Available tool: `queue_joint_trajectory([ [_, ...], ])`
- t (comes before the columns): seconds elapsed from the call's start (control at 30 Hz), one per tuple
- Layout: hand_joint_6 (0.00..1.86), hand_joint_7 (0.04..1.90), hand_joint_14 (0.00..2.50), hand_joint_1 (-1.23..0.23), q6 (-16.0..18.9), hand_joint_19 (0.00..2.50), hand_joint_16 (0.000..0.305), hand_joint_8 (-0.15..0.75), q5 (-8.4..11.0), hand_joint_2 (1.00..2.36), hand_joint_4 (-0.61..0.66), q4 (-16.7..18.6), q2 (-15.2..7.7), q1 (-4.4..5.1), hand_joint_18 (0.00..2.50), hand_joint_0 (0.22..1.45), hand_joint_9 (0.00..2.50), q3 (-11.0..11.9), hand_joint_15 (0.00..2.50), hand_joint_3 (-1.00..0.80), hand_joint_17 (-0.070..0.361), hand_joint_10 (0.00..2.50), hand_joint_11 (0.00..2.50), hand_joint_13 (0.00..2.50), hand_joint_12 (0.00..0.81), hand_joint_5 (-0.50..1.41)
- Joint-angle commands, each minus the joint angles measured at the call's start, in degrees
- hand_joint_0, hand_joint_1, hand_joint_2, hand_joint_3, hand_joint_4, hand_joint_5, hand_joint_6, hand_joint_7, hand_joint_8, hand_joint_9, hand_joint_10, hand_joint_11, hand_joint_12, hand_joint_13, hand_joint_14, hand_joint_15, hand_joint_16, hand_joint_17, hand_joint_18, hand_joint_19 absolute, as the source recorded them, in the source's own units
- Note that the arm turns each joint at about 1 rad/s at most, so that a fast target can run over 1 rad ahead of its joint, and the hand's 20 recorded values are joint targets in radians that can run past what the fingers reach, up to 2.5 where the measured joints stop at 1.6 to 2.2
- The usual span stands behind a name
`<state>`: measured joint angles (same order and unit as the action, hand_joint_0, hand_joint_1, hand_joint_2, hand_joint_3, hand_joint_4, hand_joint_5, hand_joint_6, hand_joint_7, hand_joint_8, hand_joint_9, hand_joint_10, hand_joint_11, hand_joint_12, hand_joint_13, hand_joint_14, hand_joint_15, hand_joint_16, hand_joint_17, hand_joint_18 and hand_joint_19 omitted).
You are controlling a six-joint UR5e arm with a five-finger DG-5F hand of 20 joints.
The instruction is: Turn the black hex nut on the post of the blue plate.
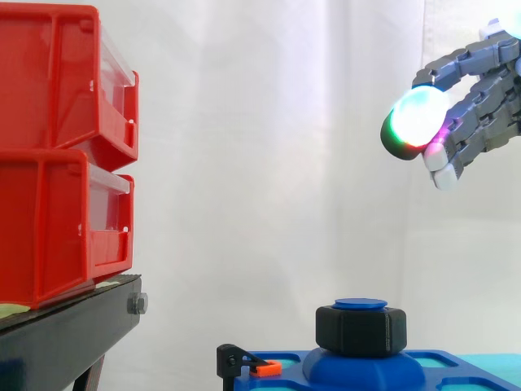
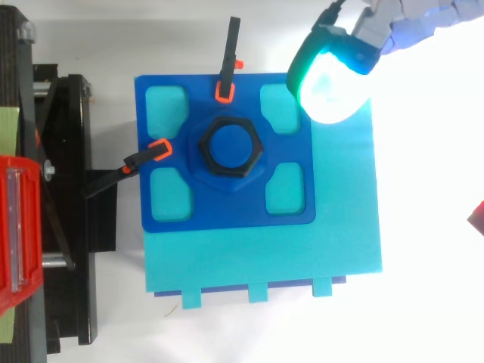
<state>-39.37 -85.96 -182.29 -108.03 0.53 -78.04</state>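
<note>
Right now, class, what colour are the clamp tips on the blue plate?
Orange clamp tips, clearest in the top view.

The side view is bright and evenly lit, and the white curtain (image 1: 269, 122) carries only faint vertical shading. The black stand (image 1: 65, 326) at lower left stays dark under the red bins (image 1: 57, 155). At upper right a pad (image 1: 417, 118) of the hand (image 1: 480, 106) glows white-green with a magenta edge. In the top view the right side burns out to white, and the pad's cyan glare spills onto the upper right corner of the blue plate (image 2: 227, 215).
</note>
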Motion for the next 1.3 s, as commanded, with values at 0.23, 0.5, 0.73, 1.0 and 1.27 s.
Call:
queue_joint_trajectory([
  [0.23, 0.50, 0.66, 0.01, -0.51, 0.0, 0.36, 0.041, 0.168, 0.00, 1.00, 0.08, 0.0, 0.0, -0.09, 0.04, 0.43, 0.35, 0.0, 0.18, -0.50, 0.093, 0.00, 0.03, 0.26, 0.307, -0.23],
  [0.5, 0.50, 0.63, 0.00, -0.47, 0.0, 0.27, 0.044, 0.150, 0.00, 1.00, 0.10, 0.0, 0.0, -0.09, 0.00, 0.42, 0.14, 0.0, 0.08, -0.50, 0.100, 0.00, 0.00, 0.02, 0.316, -0.24],
  [0.73, 0.50, 0.60, 0.00, -0.45, 0.0, 0.21, 0.040, 0.127, 0.00, 1.00, 0.06, 0.0, 0.0, -0.09, 0.00, 0.41, 0.07, 0.0, 0.05, -0.50, 0.090, 0.00, 0.00, 0.00, 0.292, -0.25],
  [1.0, 0.50, 0.55, 0.00, -0.44, 0.0, 0.21, 0.039, 0.125, 0.00, 1.00, 0.04, 0.0, 0.0, 0.00, 0.00, 0.41, 0.05, 0.0, 0.05, -0.50, 0.089, 0.00, 0.00, 0.00, 0.292, -0.25],
  [1.27, 0.50, 0.61, 0.00, -0.43, 0.0, 0.21, 0.038, 0.114, 0.00, 1.00, 0.02, 0.0, 0.0, -0.09, 0.00, 0.41, 0.01, 0.0, 0.06, -0.50, 0.086, 0.00, 0.00, 0.00, 0.287, -0.26],
])
